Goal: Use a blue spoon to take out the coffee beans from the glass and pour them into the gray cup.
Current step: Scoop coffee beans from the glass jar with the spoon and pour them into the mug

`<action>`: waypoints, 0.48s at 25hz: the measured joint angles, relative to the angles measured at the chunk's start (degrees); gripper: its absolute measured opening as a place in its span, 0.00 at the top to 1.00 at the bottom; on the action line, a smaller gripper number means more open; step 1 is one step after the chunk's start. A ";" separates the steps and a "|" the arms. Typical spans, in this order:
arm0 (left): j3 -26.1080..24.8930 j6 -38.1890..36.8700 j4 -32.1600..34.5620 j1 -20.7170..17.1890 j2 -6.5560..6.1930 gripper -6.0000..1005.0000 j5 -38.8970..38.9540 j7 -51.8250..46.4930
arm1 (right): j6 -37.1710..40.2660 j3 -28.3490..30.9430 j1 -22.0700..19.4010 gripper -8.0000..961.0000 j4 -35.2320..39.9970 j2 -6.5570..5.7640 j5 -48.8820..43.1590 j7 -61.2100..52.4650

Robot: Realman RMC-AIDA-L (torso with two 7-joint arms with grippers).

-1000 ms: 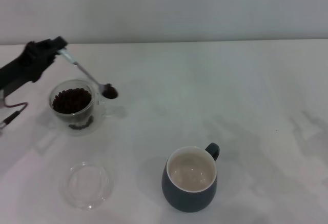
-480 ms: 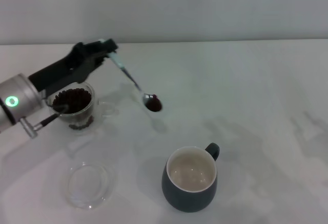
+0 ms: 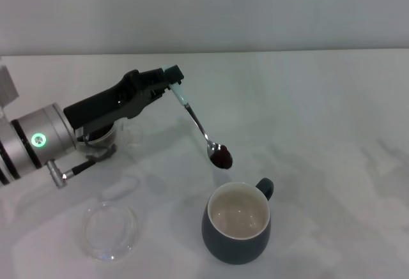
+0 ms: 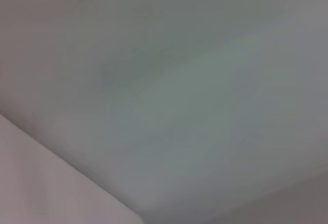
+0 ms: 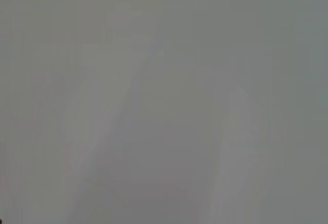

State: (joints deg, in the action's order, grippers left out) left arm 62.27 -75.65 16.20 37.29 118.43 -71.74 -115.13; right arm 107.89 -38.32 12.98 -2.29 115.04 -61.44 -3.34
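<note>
One spoonful of coffee beans [image 3: 223,158] in the blue spoon [image 3: 199,128], held in the air just beyond the gray cup [image 3: 238,224], handle clamped in the left gripper [image 3: 167,80], glass [image 3: 104,137] mostly hidden behind that arm, clear dish [image 3: 109,230] on the white table [image 3: 319,113].

Left arm [image 3: 38,142] silver with green ring light, black hand [image 3: 167,81], thin cable.

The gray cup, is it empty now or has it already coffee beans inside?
Empty. In the head view the gray cup shows only its bare cream inside; the coffee beans sit in the blue spoon, held by the left gripper.
</note>
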 joint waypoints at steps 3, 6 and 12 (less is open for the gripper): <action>0.96 -0.51 -0.02 -0.44 0.13 0.87 0.00 -0.01 | 0.04 -0.07 0.01 0.63 -0.06 0.00 -0.07 0.00; 2.32 -1.01 -0.02 -0.89 0.19 0.87 0.00 0.10 | 0.14 -0.15 0.03 0.63 -0.09 0.00 -0.21 0.00; 6.19 -1.00 0.49 -0.66 0.20 0.87 0.00 0.90 | 0.72 -0.28 -0.03 0.63 -0.45 0.09 -0.39 0.00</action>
State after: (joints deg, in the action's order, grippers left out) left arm 68.45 -76.65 16.70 36.63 118.64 -71.74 -114.23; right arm 108.61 -38.60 12.95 -2.74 115.13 -61.83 -3.34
